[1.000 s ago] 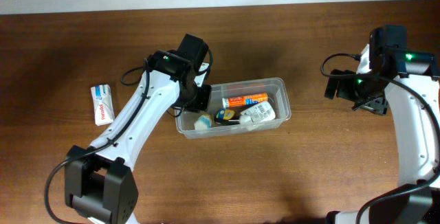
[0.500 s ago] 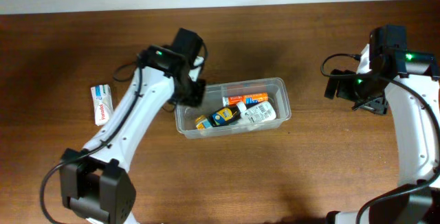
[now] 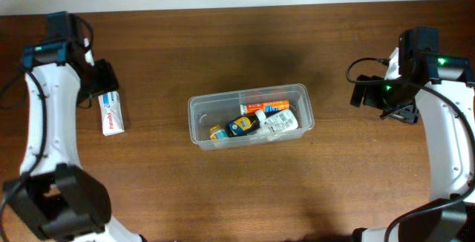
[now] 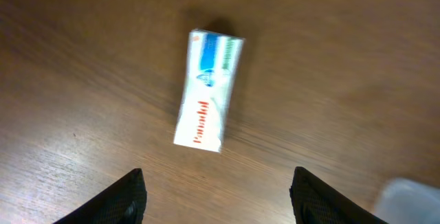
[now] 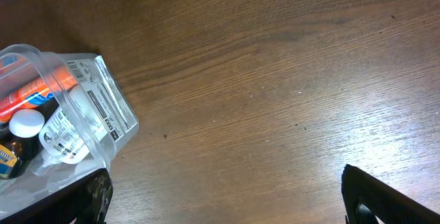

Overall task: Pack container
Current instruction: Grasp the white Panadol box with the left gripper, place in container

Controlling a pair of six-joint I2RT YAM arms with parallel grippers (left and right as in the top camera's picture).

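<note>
**A:** So, what is showing, biggest things first?

**B:** A brown wooden table (image 3: 223, 190) is filling the view, with a robot arm reaching in from each side. The clear plastic container (image 3: 211, 112) is sitting near the middle of it.

**A:** What are the grippers doing?

**B:** The left gripper (image 4: 220, 203) is hovering over a white Panadol box (image 4: 207, 90), fingers spread wide and carrying nothing. The right gripper (image 5: 227, 207) is hanging well to the container's right, also spread and empty.

**A:** How is the packing going?

**B:** It is looking mostly done. An orange tube (image 3: 265, 107), a white bottle (image 3: 280, 122) and a dark bottle (image 3: 241, 125) with a yellow label are already lying inside. The Panadol box is lying flat on the table, well apart from the container on its left. I am judging it the one piece waiting to be picked up and put in.
</note>
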